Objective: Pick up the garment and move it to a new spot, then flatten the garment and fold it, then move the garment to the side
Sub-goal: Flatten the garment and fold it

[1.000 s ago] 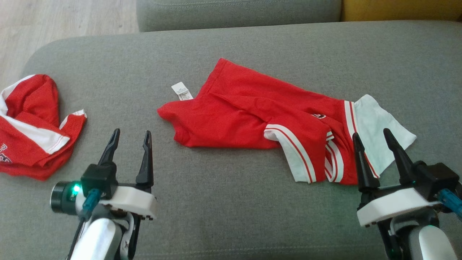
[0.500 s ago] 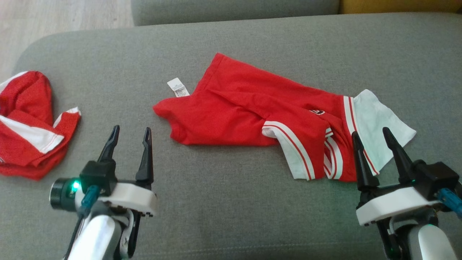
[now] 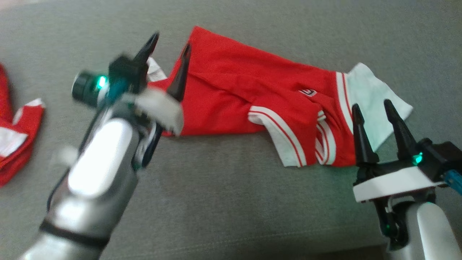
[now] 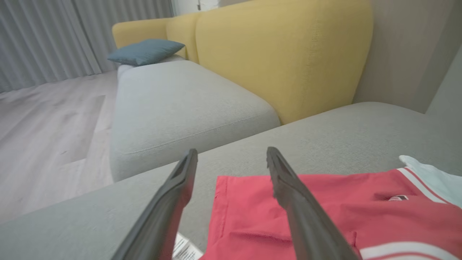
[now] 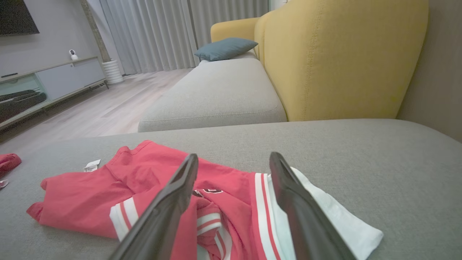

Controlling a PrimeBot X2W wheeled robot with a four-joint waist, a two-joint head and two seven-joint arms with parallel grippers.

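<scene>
The garment [image 3: 231, 83] is a red shirt with white striped trim and white sleeves, lying crumpled across the grey cushion [image 3: 231, 202]. My left gripper [image 3: 171, 40] is open and blurred, and hovers over the shirt's left end beside a white label [image 3: 156, 72]. The left wrist view has the open left gripper [image 4: 231, 151] above the garment's [image 4: 325, 213] red hem edge. My right gripper [image 3: 371, 105] stands open at the shirt's right end, in front of the white sleeve. In the right wrist view the right gripper [image 5: 234, 156] frames the garment's [image 5: 108, 187] striped part.
A second red and white garment [image 3: 18, 137] lies bunched at the cushion's left edge. Beyond the cushion are a yellow sofa back [image 4: 285, 54], a lower grey seat [image 4: 180, 104] with a blue pillow [image 4: 144, 50], and wooden floor to the left.
My left arm has swung forward and to the right, from the near left of the cushion up to the shirt's left end. The head camera has tipped down. The right gripper has barely moved.
</scene>
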